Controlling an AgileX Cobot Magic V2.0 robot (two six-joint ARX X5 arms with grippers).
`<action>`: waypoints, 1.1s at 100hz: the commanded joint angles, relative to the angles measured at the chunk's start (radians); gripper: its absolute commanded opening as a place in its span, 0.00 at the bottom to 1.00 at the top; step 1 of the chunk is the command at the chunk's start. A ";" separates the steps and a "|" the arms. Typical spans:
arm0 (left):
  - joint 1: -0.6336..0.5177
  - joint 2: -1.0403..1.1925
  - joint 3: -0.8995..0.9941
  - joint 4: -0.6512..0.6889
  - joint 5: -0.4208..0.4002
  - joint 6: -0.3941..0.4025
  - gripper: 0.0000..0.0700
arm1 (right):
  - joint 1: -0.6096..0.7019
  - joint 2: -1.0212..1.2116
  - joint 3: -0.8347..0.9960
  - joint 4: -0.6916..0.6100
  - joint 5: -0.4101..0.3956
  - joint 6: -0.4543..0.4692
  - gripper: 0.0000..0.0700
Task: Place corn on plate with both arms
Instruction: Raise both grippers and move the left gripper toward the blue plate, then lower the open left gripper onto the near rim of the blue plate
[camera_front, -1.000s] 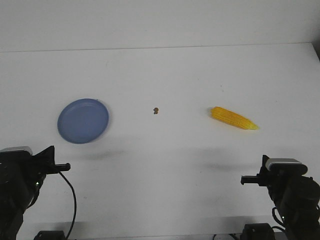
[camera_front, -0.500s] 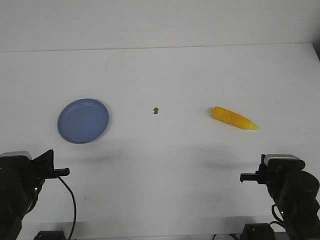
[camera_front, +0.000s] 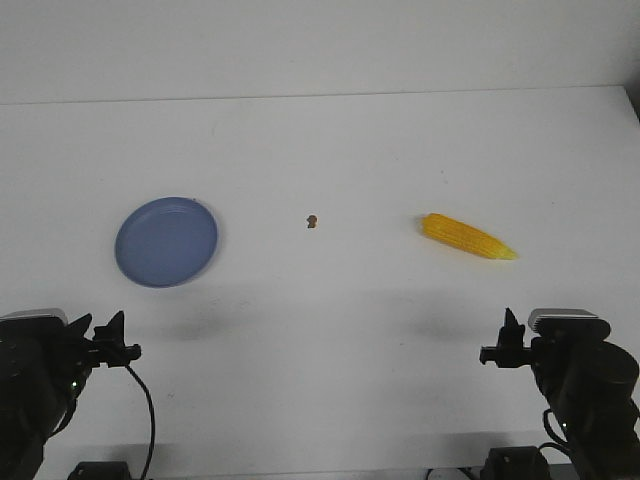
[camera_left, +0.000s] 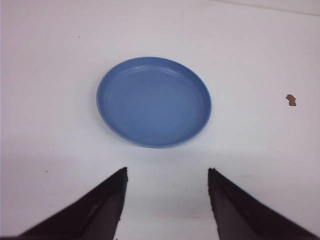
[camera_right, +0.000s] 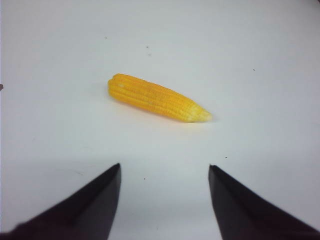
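Looking from the front, the two pincers sit low at the near edge of the table (camera_front: 330, 130), left pincer (camera_front: 112, 340) and right pincer (camera_front: 502, 343), but from there they're too small to read. The wrist views sort that out: left pincer (camera_left: 167, 197) is spread wide with nothing between its black fingers (camera_left: 102, 205), and right pincer (camera_right: 164, 197) is released too, fingers (camera_right: 240, 205) well apart and holding nothing.

Using the little brown speck (camera_front: 312, 220) as the landmark: the blue plate (camera_front: 166, 241) lies well to its left, the yellow corn cob (camera_front: 467, 236) well to its right, lying flat with its tapered tip pointing away from the speck. Corn and plate are well apart, nothing on the plate.

Left wrist view gets the plate (camera_left: 154, 102) plus the speck (camera_left: 290, 100), no corn. Right wrist view gets the corn (camera_right: 158, 98) with its kernel rows clear, no plate.

Count: one plate, one corn, one speck, two pincers. Nothing sits between either pincer and its target.
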 joint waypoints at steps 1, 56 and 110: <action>-0.002 0.006 0.014 0.006 0.001 0.000 0.50 | 0.001 0.003 0.018 0.011 -0.001 0.007 0.56; 0.111 0.557 0.136 0.190 0.005 -0.096 0.60 | 0.001 0.003 0.018 0.015 -0.001 0.007 0.56; 0.245 1.045 0.301 0.311 0.085 -0.095 0.60 | 0.001 0.003 0.018 0.014 -0.001 0.007 0.56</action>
